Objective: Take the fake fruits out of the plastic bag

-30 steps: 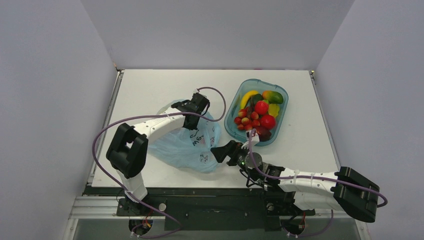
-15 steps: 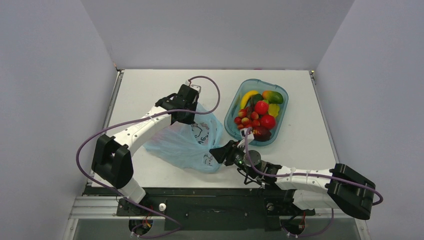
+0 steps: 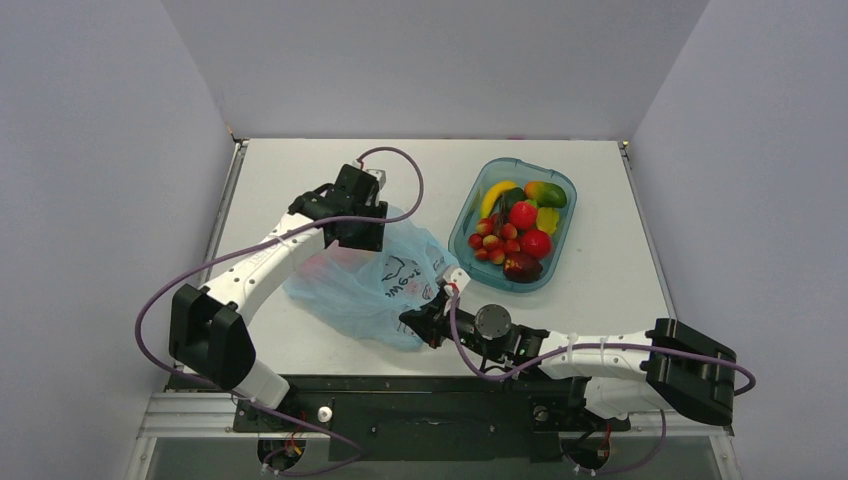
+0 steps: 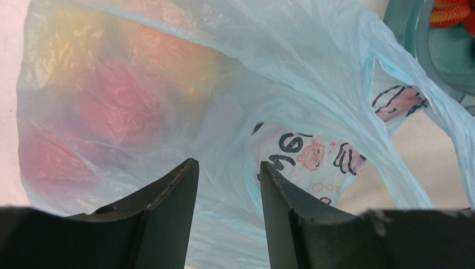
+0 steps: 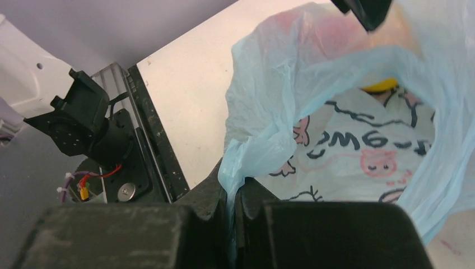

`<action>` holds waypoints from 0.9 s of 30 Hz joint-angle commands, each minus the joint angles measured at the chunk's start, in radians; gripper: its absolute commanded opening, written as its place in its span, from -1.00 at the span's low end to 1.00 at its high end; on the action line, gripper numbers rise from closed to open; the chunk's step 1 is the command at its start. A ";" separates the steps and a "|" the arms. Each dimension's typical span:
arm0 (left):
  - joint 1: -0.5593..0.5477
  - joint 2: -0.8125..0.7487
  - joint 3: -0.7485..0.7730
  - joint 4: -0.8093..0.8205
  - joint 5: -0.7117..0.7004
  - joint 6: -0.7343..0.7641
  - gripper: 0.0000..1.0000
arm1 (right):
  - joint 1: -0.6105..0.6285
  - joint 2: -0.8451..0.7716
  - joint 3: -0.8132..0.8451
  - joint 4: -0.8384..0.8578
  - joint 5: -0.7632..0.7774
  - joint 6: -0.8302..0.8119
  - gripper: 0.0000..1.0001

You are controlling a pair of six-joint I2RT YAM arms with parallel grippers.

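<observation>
The light-blue plastic bag [image 3: 375, 285] lies crumpled on the table between both arms. Through its film in the left wrist view show fake fruits: a red one [image 4: 117, 106] and an orange-yellow one [image 4: 179, 56]. A yellow fruit [image 5: 380, 85] peeks out inside the bag's mouth in the right wrist view. My left gripper [image 3: 358, 238] hovers over the bag's far-left part, its fingers [image 4: 168, 202] apart with only bag film beyond them. My right gripper [image 5: 231, 188] is shut on the bag's near edge [image 5: 252, 162], holding the mouth up.
A teal transparent tub [image 3: 480, 180] at the back right holds strawberries, a mango, a banana and other toy fruit; its rim [image 4: 442, 50] shows in the left wrist view. The table's near edge and the arm bases lie on the near side of my right gripper.
My left gripper rose over the bag and its fingers came apart. My right gripper moved left to the bag and shut on its near edge.
</observation>
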 commanded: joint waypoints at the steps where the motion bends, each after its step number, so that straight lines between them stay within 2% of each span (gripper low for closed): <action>1: -0.052 0.007 0.037 -0.052 -0.079 0.003 -0.10 | 0.030 -0.021 0.091 -0.029 -0.064 -0.194 -1.00; 9: -0.133 0.087 0.050 -0.061 -0.165 0.051 0.02 | 0.065 -0.039 0.131 -0.101 -0.057 -0.267 -1.00; 13: -0.169 0.149 0.073 -0.100 -0.326 0.074 0.07 | 0.082 -0.040 0.151 -0.120 -0.046 -0.292 -1.00; 17: -0.177 0.192 0.092 -0.104 -0.417 0.079 0.08 | 0.116 -0.034 0.176 -0.155 -0.018 -0.335 -1.00; 18: -0.176 0.196 0.101 -0.103 -0.425 0.080 0.02 | 0.124 -0.034 0.182 -0.160 -0.010 -0.352 -1.00; 19: -0.176 0.197 0.107 -0.106 -0.436 0.081 -0.19 | 0.141 -0.031 0.184 -0.173 0.008 -0.364 -1.00; 20: -0.173 0.196 0.122 -0.110 -0.438 0.079 -0.30 | 0.152 -0.028 0.187 -0.181 0.015 -0.396 -1.00; 21: -0.172 0.192 0.130 -0.115 -0.436 0.077 -0.53 | 0.180 -0.019 0.190 -0.199 0.058 -0.417 -1.00; 22: -0.163 0.181 0.144 -0.117 -0.426 0.077 -0.67 | 0.196 -0.015 0.200 -0.213 0.111 -0.467 -1.00; 23: -0.159 0.172 0.151 -0.117 -0.398 0.076 -0.92 | 0.234 0.003 0.207 -0.243 0.137 -0.495 -1.00; 24: -0.146 0.152 0.159 -0.115 -0.365 0.075 -1.00 | 0.253 0.014 0.222 -0.259 0.194 -0.550 -1.00; 27: -0.094 0.088 0.164 -0.095 -0.222 0.067 -1.00 | 0.351 0.088 0.261 -0.327 0.300 -0.675 -1.00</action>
